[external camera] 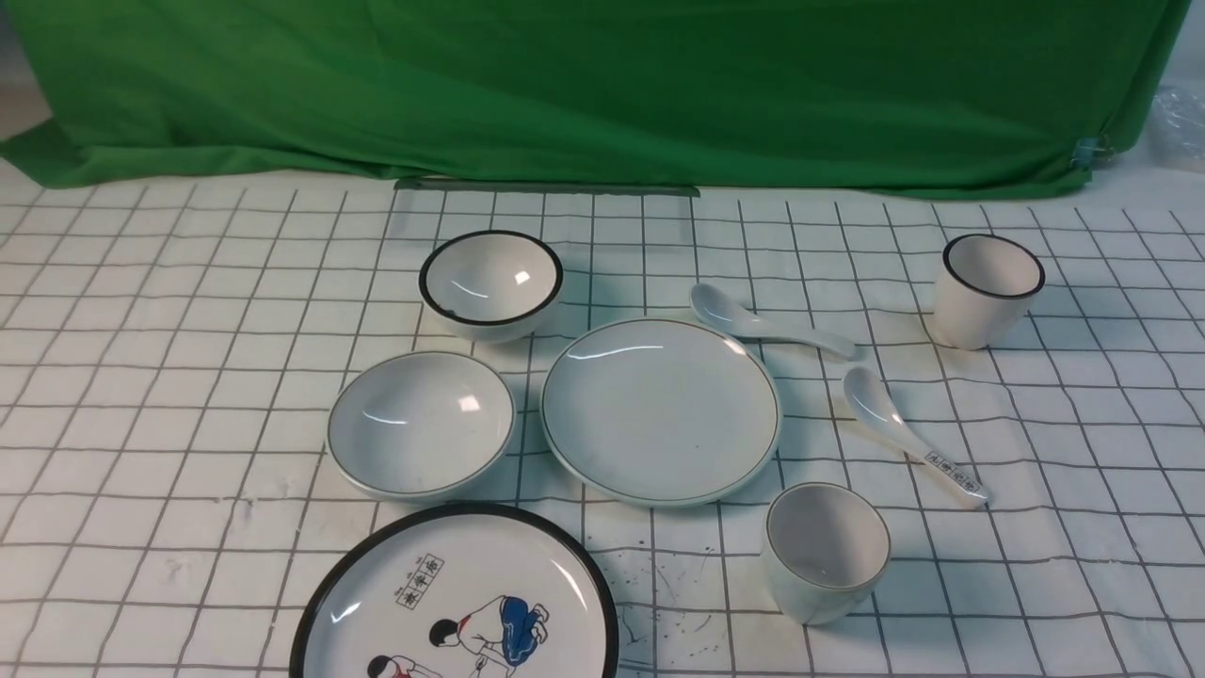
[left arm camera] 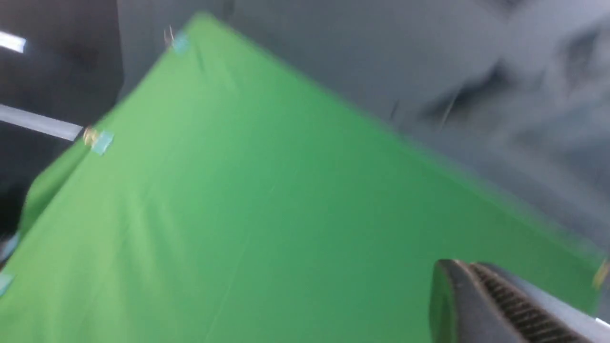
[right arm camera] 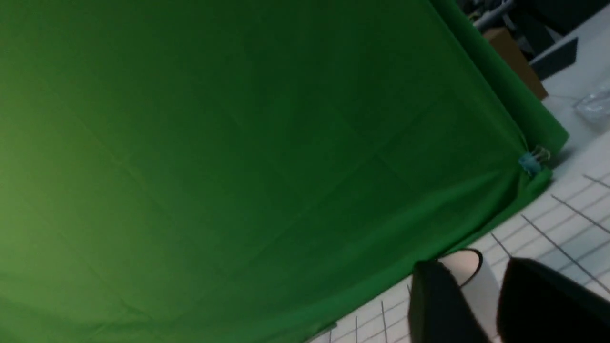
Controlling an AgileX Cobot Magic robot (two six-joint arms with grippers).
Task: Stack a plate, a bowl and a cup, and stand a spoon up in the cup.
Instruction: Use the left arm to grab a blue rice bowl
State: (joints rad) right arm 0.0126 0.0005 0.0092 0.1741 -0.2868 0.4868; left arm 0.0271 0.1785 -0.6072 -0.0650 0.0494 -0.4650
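The right pincer point(right arm camera: 476, 278) is being held parted, empty; the left pincer point(left arm camera: 476, 305) is nearly shut. The shallow pale white bowl point(external camera: 421, 424) is being borne by the checked tabletop point(external camera: 141, 377) at nine o'clock of the pale round plate point(external camera: 659, 410).

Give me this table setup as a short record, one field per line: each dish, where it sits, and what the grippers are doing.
plate: centre of checked cloth, empty
bowl: left of plate, apart, empty
cup: near right of plate, upright, empty
spoon: lying behind plate's right side
printed spoon: lying right of plate
black-rimmed bowl: behind the bowl
black-rimmed cup: far right, upright
cartoon plate: near edge, partly cropped
stacking: not begun
left gripper: one finger visible, nearly shut
right gripper: open, holding nothing
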